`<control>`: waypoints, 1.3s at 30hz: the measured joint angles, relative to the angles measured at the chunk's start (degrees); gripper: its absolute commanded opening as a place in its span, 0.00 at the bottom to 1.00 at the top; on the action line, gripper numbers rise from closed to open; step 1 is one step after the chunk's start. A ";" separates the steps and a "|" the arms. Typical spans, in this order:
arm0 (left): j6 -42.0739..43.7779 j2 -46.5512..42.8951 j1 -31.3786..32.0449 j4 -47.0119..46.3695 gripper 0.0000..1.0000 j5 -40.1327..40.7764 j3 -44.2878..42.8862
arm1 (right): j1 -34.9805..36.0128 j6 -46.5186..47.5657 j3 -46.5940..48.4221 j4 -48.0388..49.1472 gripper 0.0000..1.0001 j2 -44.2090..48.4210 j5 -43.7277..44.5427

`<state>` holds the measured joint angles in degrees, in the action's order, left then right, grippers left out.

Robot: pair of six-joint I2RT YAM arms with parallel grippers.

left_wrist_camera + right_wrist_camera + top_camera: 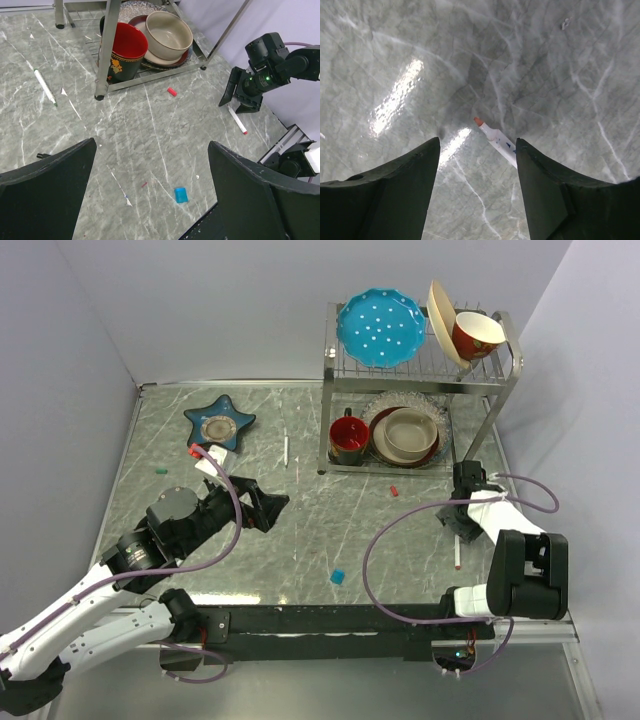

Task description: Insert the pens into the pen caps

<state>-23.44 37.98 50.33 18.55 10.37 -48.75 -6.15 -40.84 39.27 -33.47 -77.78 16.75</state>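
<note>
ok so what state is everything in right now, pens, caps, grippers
left gripper, open, empty
right gripper, open, over the red-tipped pen, not gripping it
red-tipped pen, uncapped, lying flat
white pen, lying flat, no cap near it
red cap, loose, on no pen
blue block, loose, on no pen

I see a grey tabletop with white marble veining (pixel 300 530). Upper centre of the top view: a bright blue plate with white dots (pixel 379 328). Upper left: a dark blue star-shaped dish (pixel 219 423). In the left wrist view, a white pen with a red tip (pixel 237 119) lies at right, a small red cap (pixel 172 91) at centre, a bright blue block (pixel 181 195) at the bottom, and a white pen with a green tip (pixel 44 86) at left.
</note>
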 measured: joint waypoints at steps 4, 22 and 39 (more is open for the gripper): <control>0.07 0.00 0.00 0.00 0.99 0.02 0.00 | 0.00 -0.07 -1.11 -0.02 0.58 1.11 -1.42; 0.17 -0.39 0.00 -0.02 0.99 0.09 0.00 | 0.33 -0.20 -1.90 0.09 0.37 1.55 -2.91; 0.26 -0.46 0.00 0.00 0.99 0.61 0.00 | 10.43 -3.43 -1.22 5.22 0.25 -1.70 -1.03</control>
<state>-23.18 37.52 50.33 18.55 10.98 -48.75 4.27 -44.27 38.04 -28.25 -79.48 15.73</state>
